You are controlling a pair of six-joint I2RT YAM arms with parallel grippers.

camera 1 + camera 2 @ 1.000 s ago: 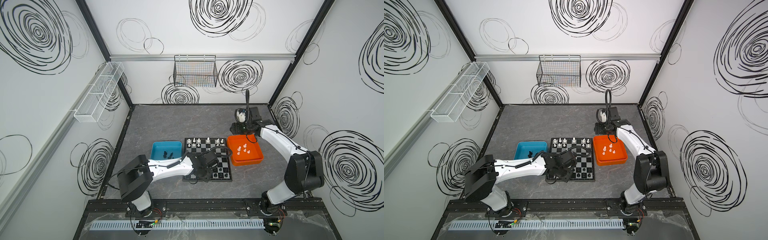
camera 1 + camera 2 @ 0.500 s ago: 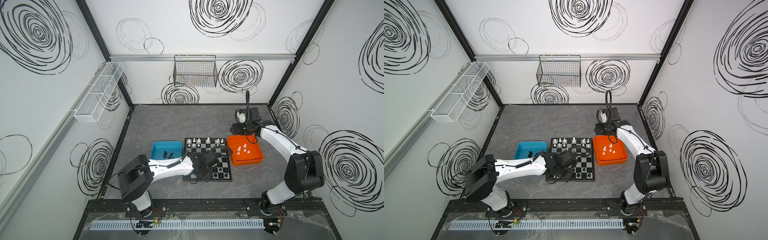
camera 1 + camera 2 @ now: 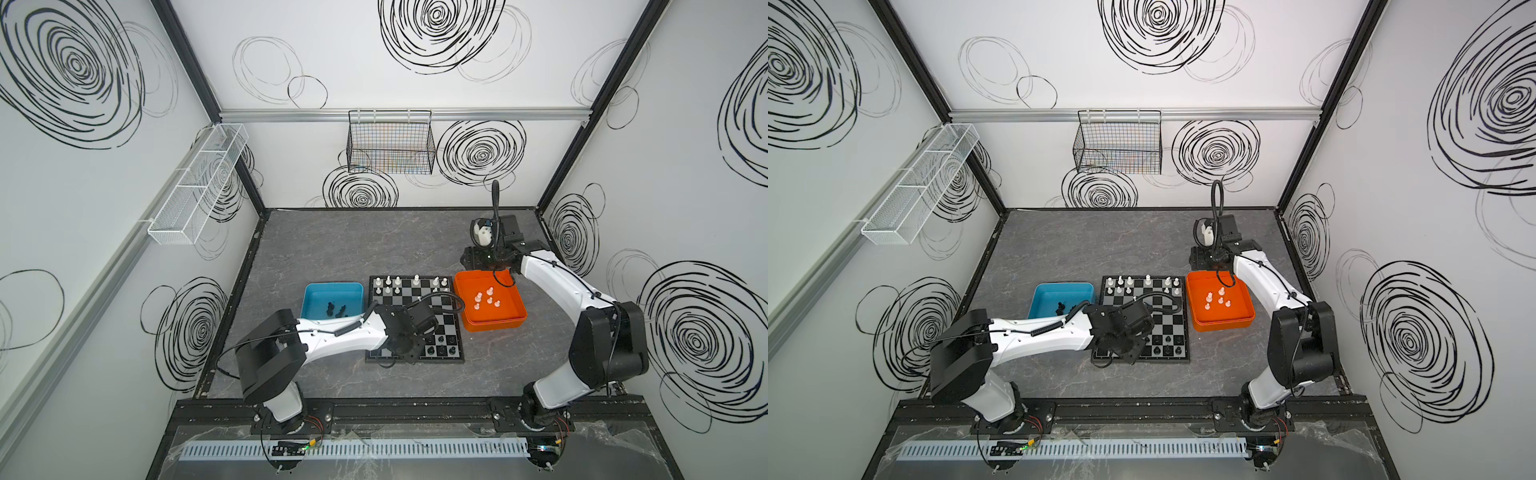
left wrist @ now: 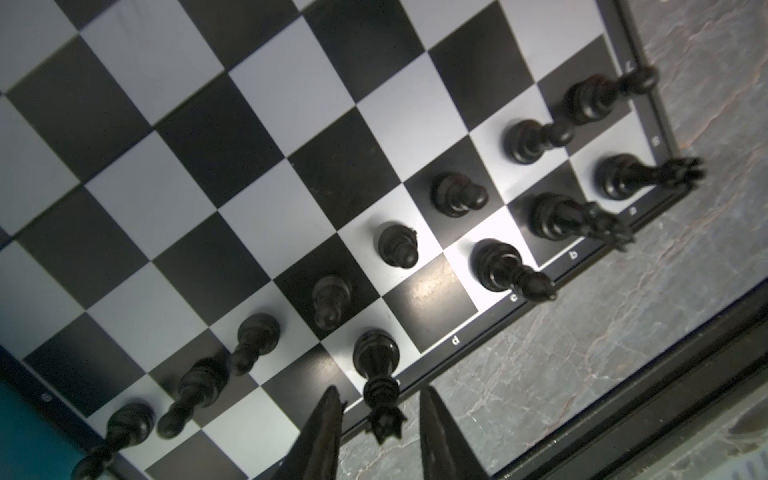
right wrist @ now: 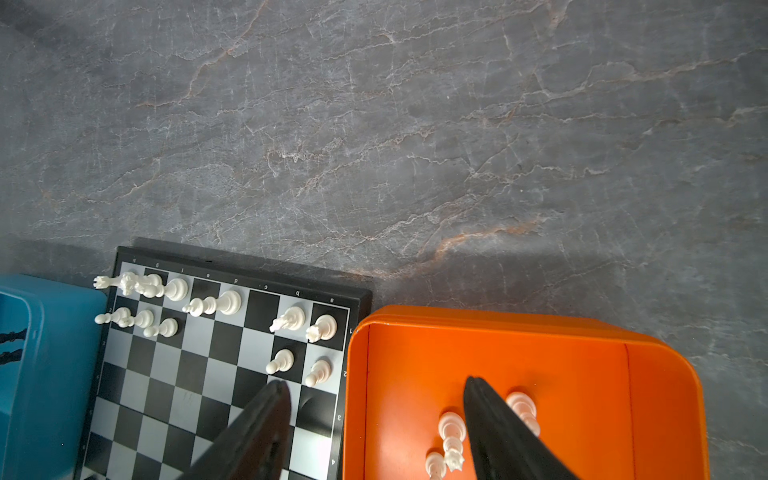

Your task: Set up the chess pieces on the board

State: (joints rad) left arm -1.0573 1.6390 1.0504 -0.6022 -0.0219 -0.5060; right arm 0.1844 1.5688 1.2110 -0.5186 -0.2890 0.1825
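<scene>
Nothing has visibly moved since a second ago; both your arms sit where they were. Left gripper (image 4: 380,390) is low over the board (image 3: 446,332), at the near edge, just left of middle. Its jaws are parted either side of a crowned black piece (image 4: 376,365) standing upright in the near row. A gap shows on each side, so it is not gripped. More black pieces (image 4: 457,195) line the two near rows; the square to its right is bare. A few lie in the blue tray (image 3: 332,291), left of the board. White pieces (image 3: 398,282) stand on the two far rows; more lie in the orange tray (image 3: 494,324), just beside the board's right edge. Right gripper (image 5: 374,382) hovers spread wide and empty above the seam between board and orange tray, at the far end.
</scene>
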